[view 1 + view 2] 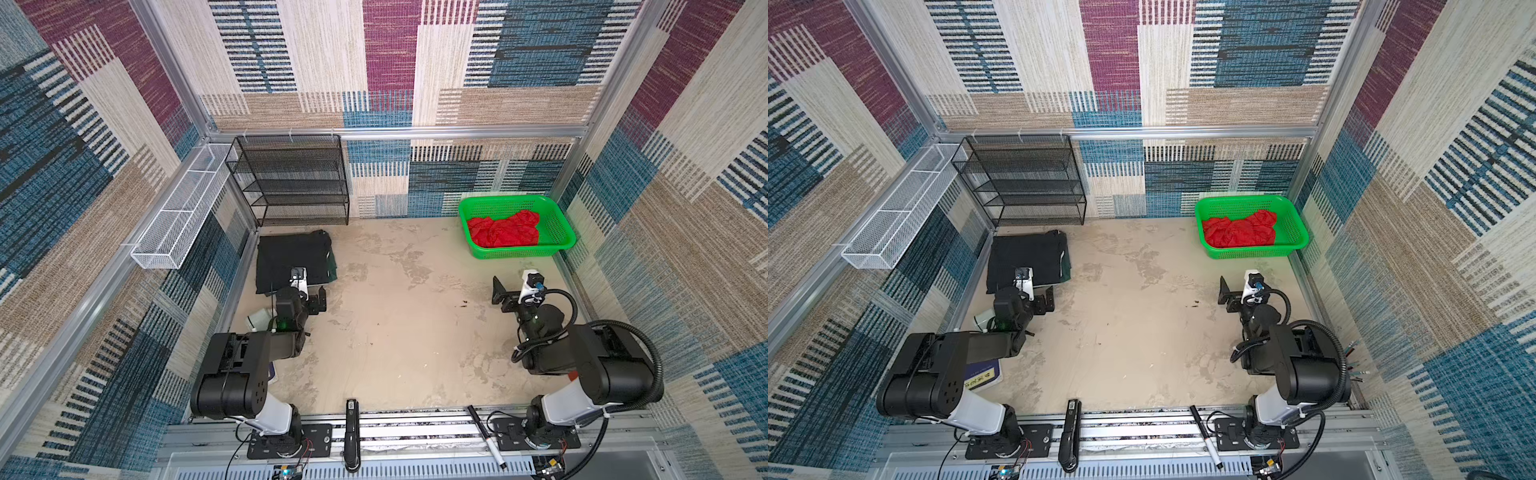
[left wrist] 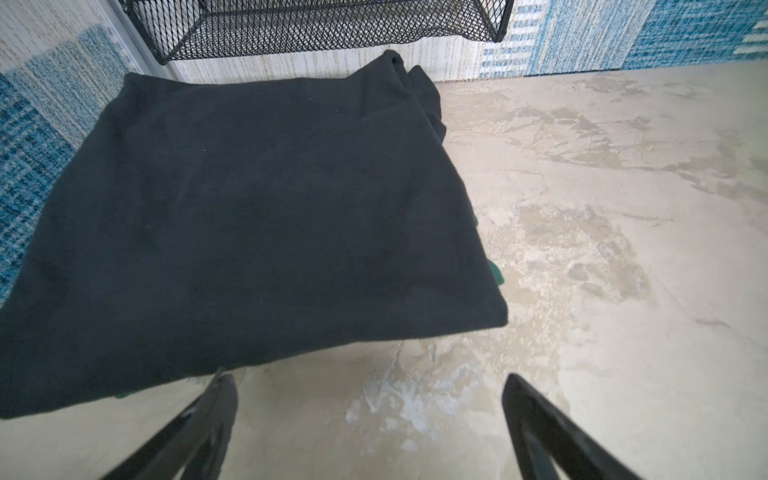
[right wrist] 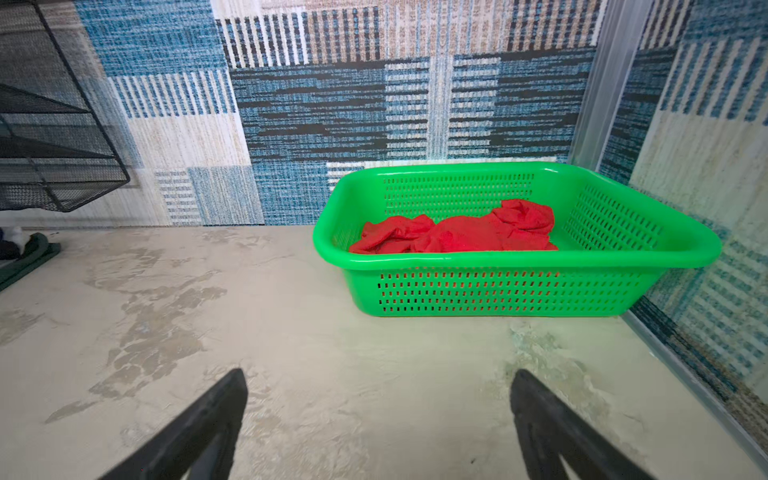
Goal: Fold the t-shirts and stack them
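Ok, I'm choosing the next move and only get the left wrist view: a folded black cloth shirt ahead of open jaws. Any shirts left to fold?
Observer: Yes, a crumpled bright red cloth t-shirt lies in the green perforated plastic basket at the table's far right corner.
Operator: Is the right gripper near it?
Observer: The right gripper hangs open and empty over the beige stained tabletop, short of the basket.
Operator: Room to spread it?
Observer: Between the two arms the tabletop carries only stains and small specks.
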Tool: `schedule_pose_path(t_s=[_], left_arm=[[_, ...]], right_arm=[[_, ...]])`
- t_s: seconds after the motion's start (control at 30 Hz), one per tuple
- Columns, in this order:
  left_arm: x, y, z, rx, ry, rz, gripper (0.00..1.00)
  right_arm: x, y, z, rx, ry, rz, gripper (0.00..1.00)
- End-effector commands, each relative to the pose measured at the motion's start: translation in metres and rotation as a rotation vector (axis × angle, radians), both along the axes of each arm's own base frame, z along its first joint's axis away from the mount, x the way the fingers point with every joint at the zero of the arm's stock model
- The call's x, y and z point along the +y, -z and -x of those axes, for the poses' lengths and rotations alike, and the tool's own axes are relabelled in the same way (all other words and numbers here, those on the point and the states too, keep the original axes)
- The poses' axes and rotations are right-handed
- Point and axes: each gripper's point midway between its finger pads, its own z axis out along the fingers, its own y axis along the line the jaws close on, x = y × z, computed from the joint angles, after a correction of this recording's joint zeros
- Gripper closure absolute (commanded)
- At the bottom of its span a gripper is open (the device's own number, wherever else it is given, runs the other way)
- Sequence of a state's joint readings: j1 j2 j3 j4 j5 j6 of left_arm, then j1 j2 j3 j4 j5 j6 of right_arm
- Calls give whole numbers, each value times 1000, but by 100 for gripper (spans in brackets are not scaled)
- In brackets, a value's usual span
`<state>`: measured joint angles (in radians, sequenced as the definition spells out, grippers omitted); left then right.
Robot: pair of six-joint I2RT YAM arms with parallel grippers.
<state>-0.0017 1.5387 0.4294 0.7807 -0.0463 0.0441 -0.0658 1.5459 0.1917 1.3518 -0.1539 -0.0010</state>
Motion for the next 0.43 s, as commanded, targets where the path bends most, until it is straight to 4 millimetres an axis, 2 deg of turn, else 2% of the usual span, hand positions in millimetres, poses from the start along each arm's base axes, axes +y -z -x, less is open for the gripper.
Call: schedule_pose_path(t_s=[0.0, 0.1, 0.2, 0.4], left_arm=[[-1, -7, -3, -26, 3, 18, 1], [-1, -7, -3, -26, 4, 18, 1], [-1, -7, -3, -26, 4, 18, 1], [3, -7, -3, -27, -25, 15, 1]], right_arm=[[7, -1, 0, -6, -43, 15, 1], [10, -1, 0, -5, -56, 20, 1], [10, 3, -8, 22, -34, 36, 1], [8, 0, -1, -1, -16, 30, 1]])
